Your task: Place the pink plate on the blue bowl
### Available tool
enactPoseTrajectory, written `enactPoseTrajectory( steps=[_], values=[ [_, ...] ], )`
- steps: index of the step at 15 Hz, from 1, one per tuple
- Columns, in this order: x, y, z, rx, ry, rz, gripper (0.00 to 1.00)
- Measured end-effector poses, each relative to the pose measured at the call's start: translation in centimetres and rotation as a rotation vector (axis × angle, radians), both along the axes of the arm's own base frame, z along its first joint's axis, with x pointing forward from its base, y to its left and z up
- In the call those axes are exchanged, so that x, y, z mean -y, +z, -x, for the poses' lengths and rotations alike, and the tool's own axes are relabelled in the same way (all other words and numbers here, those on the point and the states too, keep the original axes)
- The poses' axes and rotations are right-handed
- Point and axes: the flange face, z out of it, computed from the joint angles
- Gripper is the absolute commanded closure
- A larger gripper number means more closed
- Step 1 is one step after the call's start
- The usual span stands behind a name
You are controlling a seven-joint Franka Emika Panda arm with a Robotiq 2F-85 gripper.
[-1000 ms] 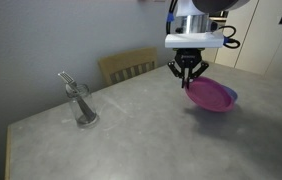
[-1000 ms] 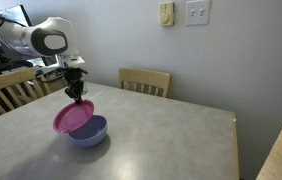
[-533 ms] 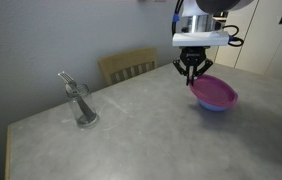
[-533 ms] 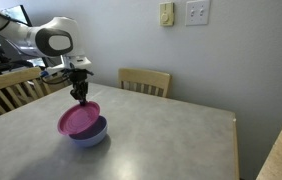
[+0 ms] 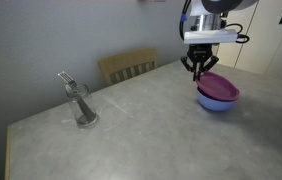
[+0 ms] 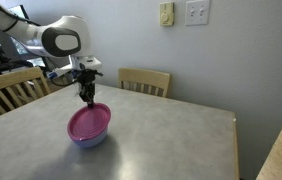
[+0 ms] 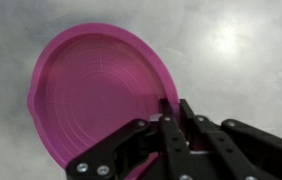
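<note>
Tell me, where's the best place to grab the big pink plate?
The round magenta-pink plastic plate is wide and flat, so pinch its thin raised rim from above, as the gripper does now. It lies across the small blue plastic bowl, leaving the rim exposed.

The grey tabletop (image 5: 141, 128) lies open across centre and bottom. Obstacles: clear glass with fork (image 5: 81, 105) at left, wooden chair back (image 5: 129, 65) at upper centre, small blue plastic bowl at right.
</note>
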Motion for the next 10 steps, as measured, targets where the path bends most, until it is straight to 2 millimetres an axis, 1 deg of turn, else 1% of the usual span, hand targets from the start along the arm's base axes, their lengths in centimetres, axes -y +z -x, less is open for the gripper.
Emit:
enactPoseTrajectory(
  steps=[2,4,10],
  values=[
    [0.5,0.0,0.0,-0.001,0.030,-0.003,0.97],
    [0.4,-0.1,0.1,-0.007,0.063,-0.010,0.97],
    [-0.8,-1.0,0.9,-0.080,0.118,-0.044,0.97]
  ],
)
